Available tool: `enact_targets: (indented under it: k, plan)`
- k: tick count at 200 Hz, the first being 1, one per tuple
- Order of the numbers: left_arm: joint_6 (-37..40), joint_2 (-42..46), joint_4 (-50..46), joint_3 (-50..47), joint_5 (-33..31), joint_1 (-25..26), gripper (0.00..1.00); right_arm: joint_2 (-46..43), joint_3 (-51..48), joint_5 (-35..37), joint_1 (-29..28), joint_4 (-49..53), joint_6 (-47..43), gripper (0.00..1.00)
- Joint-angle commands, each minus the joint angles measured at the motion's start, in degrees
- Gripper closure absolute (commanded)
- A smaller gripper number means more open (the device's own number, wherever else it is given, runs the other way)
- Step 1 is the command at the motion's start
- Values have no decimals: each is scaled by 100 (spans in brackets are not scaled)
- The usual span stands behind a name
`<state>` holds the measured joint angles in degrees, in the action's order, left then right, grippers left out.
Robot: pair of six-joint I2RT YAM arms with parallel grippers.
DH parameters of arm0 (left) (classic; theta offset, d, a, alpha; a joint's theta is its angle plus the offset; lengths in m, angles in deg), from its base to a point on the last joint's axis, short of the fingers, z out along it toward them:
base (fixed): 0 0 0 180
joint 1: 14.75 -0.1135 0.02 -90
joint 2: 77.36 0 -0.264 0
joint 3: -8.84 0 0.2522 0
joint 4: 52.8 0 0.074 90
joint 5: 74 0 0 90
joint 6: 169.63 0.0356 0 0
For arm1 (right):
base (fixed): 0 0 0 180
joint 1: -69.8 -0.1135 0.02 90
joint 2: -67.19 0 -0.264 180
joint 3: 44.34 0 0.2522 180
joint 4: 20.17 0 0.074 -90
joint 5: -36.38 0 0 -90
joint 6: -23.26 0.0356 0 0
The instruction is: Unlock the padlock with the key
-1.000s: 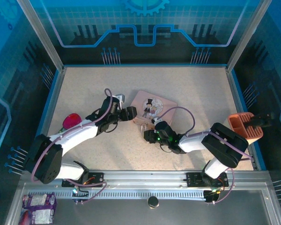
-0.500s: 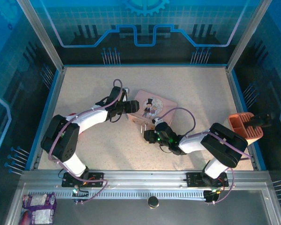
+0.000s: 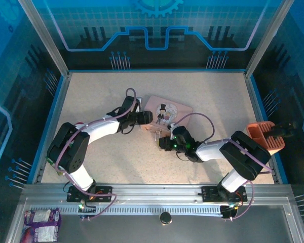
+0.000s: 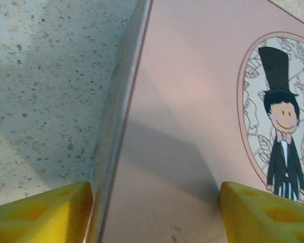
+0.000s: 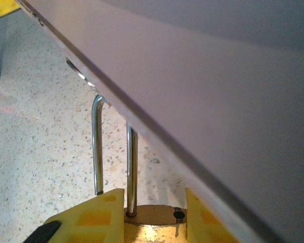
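Observation:
The brass padlock (image 5: 152, 225) sits between the yellow fingers of my right gripper (image 5: 154, 202), which is shut on its body. One leg of its silvery shackle (image 5: 131, 167) stands in the body. The other leg hangs free, away from the empty hole, and the bend runs under the pink tin (image 5: 218, 101). From above, the right gripper (image 3: 161, 142) and the padlock (image 3: 157, 134) lie at the tin's (image 3: 167, 112) near edge. My left gripper (image 3: 146, 117) is open, its fingertips (image 4: 40, 212) straddling the left edge of the tin's lid (image 4: 192, 101). The key is out of view.
An orange holder (image 3: 266, 136) stands at the table's right edge. Snack packets (image 3: 40, 218) and a small dark round object (image 3: 165, 218) lie below the front rail. Aluminium posts and blue walls enclose the speckled table (image 3: 91, 91).
The left arm has swung right, bringing its gripper over the tin's left edge with its jaws slightly narrower. The right gripper has shifted a little with the padlock.

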<state>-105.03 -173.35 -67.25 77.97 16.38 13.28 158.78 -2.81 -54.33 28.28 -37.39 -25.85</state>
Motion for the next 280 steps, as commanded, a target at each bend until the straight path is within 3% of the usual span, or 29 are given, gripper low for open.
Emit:
enact_targets:
  k: [1,36,94,134,200,280]
  plan:
    - [-199,9,-744,-342,-272,431,33,3,18,94,514,523,131,87]
    - [-767,27,-614,-578,-676,872,34,-229,-111,119,526,455,353,87]
    - [-1197,167,-280,-762,-617,1325,36,-986,-693,573,466,263,772,88]
    - [-1494,276,-244,-774,-759,1462,36,-1310,-692,1110,32,497,918,88]
    - [-1895,282,-30,-773,-842,1853,37,-883,-943,1593,34,-854,1937,90]
    - [-2128,300,207,-835,-969,1952,37,-594,-961,2042,-24,-1147,3390,91]
